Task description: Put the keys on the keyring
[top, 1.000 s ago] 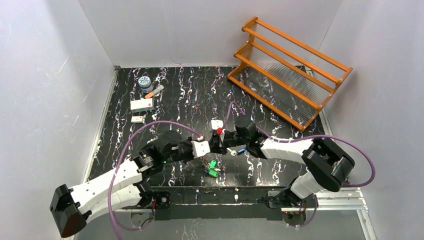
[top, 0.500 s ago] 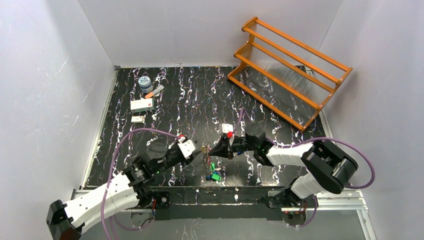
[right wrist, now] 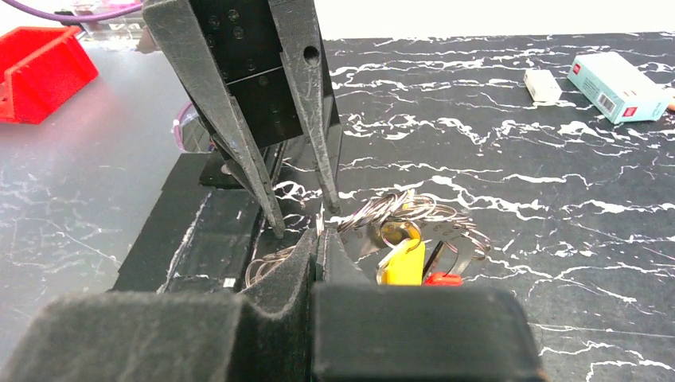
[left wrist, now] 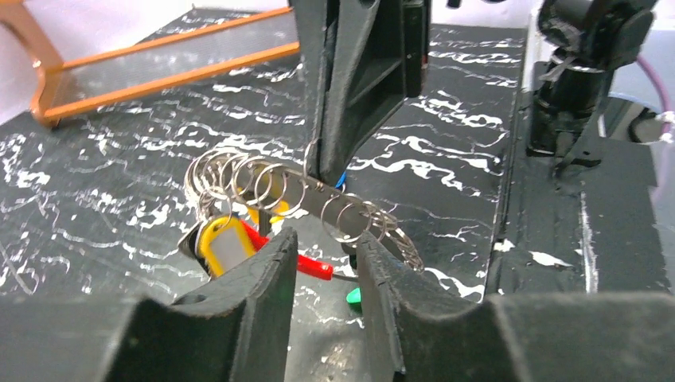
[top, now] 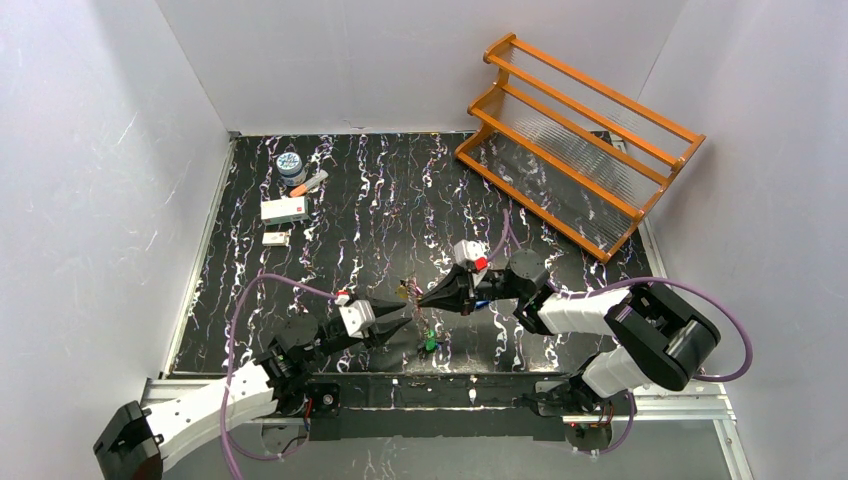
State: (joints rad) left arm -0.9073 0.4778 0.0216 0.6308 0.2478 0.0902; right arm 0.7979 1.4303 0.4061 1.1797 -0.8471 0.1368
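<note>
At near centre, the keyring (left wrist: 275,177) is pinched aloft by the right gripper (right wrist: 318,236); the spread left gripper (left wrist: 325,240) is best closed squarely on its wire.

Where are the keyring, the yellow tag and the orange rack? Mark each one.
keyring (left wrist: 318,193): left wrist view, on the band carrying small rings.
yellow tag (left wrist: 225,243): left wrist view, middle of its face.
orange rack (top: 575,150): top external view, its ribbed middle shelf.

Bright, even light; wrist views blur the left pincer (left wrist: 325,243) (keyring (left wrist: 294,187) glints).
</note>
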